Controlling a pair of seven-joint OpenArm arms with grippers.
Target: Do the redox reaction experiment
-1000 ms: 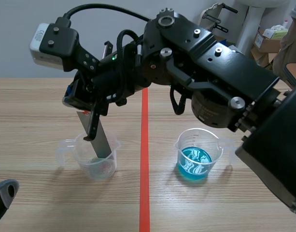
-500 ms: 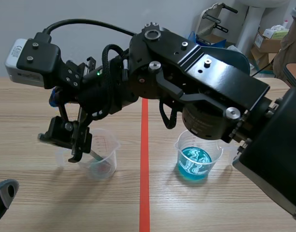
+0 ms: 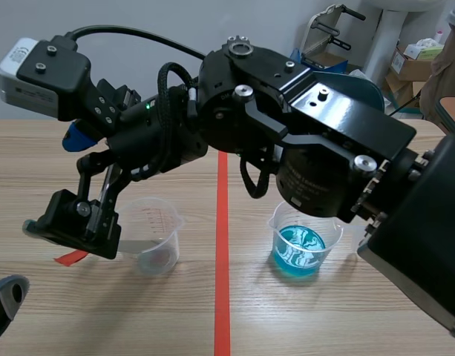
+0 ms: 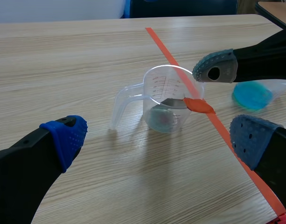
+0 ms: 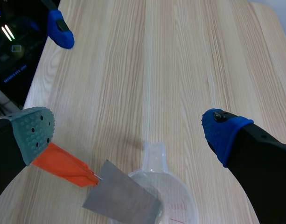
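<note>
**Item:** metal strip [image 5: 122, 198]. Flat, dull grey and rectangular, with an orange-red end [image 5: 63, 165] that narrows where it joins the metal.

**Location:** leaning in the clear measuring cup [image 4: 168, 100]. The grey part is down inside, and the orange-red end sticks out over the rim.

**Containers:**
- The clear measuring cup has a moulded handle, a pour lip and red graduation marks. It stands on the wooden table [image 3: 323, 319], left of the tape line [image 3: 222, 297]. A faint tinted patch lies at its bottom, perhaps a little liquid; the view does not settle it.
- A second cup [image 3: 305, 222] of the same kind stands right of the line. It holds a shallow layer of blue liquid [image 3: 300, 248] with paler swirls.

**Tools:**
- Right gripper [image 5: 129, 133]: fingers spread wide, gripping nothing. Its grey-green pad [image 5: 33, 133] is just beside the orange-red end; whether they touch cannot be told.
- Left gripper [image 4: 159, 140]: fingers spread, nothing between them, well above the table near the clear cup.

**By view:**
- Scene view: the right arm shows, crossing the tape line from the right, and only here are the swirls plain.
- Left wrist view: shows the strip crossing the rim.
- Right wrist view: from above, shows the strip's full width.
</note>
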